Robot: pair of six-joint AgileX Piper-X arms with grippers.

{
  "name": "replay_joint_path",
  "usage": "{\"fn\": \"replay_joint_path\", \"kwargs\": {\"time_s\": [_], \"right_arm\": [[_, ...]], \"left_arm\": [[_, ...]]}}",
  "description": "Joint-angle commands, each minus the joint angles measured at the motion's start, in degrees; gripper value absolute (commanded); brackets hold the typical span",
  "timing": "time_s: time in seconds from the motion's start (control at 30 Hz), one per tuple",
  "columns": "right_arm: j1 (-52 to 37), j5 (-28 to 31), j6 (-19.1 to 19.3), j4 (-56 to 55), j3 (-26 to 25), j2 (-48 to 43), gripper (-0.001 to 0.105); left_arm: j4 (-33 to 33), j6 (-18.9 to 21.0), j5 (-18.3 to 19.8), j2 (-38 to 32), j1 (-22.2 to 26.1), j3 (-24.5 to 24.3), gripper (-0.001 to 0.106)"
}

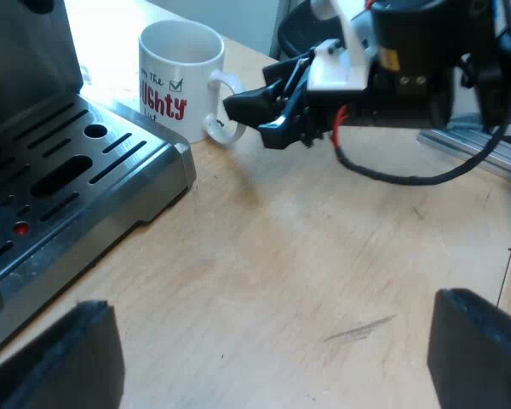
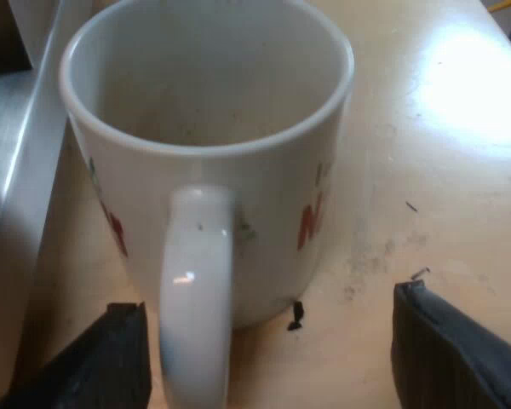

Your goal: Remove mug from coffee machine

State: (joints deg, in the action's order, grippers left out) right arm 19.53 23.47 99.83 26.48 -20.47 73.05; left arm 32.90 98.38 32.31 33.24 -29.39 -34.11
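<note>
- Right wrist view: the handle of the mug [image 2: 213,128] is seen between the fingers of the wide-open right claw [image 2: 268,341].
- The mug is stood on the surface [image 1: 324,256] near its edge, beside the espresso machine [image 1: 60,170].
- The left claw [image 1: 268,358] is held open.

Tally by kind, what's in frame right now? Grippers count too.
Mug: 1, standing on the table beside the machine's drip tray
Espresso machine: 1
Grippers: 2, left gripper open, right gripper open at the mug's handle
Total: 4
</note>
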Motion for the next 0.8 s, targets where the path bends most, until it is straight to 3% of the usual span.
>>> {"fn": "replay_joint_path", "kwargs": {"time_s": [0.03,0.63,0.8], "right_arm": [[0.15,-1.01,0.58,-6.01,-0.13,-5.16,0.062],[0.15,-8.76,0.36,-35.16,-0.16,-36.82,0.062],[0.15,-11.53,0.17,-47.64,-3.33,-41.61,0.062]], "left_arm": [[-0.18,0.19,-0.78,-0.05,-0.26,-0.02,0.087],[-0.18,0.19,-0.35,-0.05,-0.26,-0.02,0.087],[-0.18,2.40,-0.82,-0.05,-0.10,-0.02,0.087]]}}
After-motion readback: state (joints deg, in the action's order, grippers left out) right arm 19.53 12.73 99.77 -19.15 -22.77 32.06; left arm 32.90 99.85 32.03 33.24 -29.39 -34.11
